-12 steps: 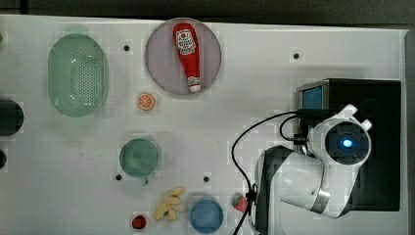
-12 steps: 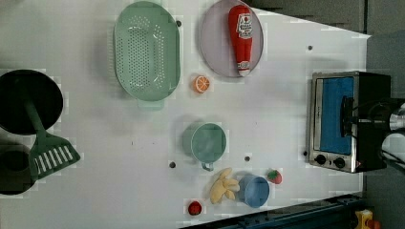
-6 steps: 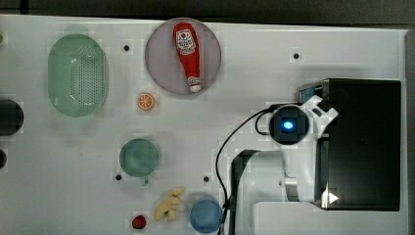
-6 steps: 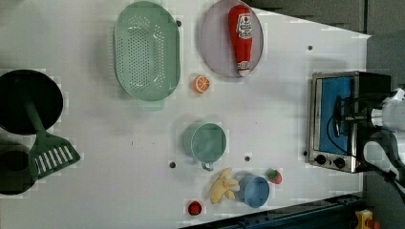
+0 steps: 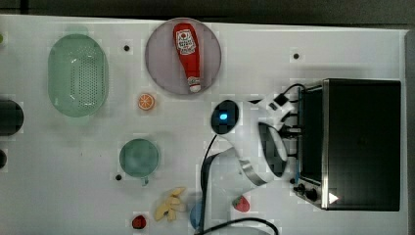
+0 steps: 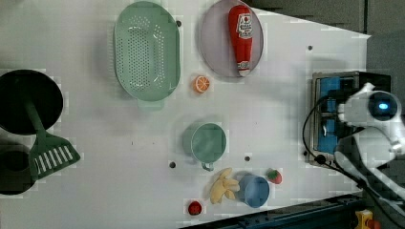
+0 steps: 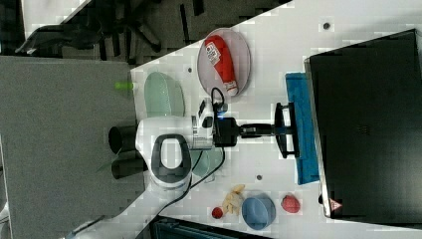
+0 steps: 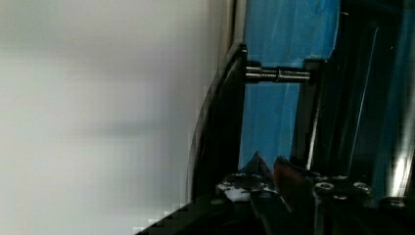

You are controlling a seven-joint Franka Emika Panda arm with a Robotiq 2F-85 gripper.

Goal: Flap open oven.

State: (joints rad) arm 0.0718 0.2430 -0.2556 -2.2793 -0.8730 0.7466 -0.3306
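As pulled outward over the last second, found the door (image 7: 301,129) of the oven (image 5: 362,147) swung partly down, blue glass facing outward and tilted in front of the black case in the right view. Located the oven at the top view's right end of the table (image 5: 293,39), knobs (image 5: 306,190) at the near corner of its front. Noted the gripper (image 7: 281,130) at the middle of the dark bar handle (image 7: 289,112), drawn back from above the case to just left of its front edge in the top view. Judged from the wrist view: fingertips (image 8: 258,164) nearly together, clamping nothing, apparently tucked between bar and glass. Took the flap as only partly done; recommend checking the door rests at its stop before withdrawing. Recorded a strawberry (image 7: 290,204) near the door's near corner, apart from it.
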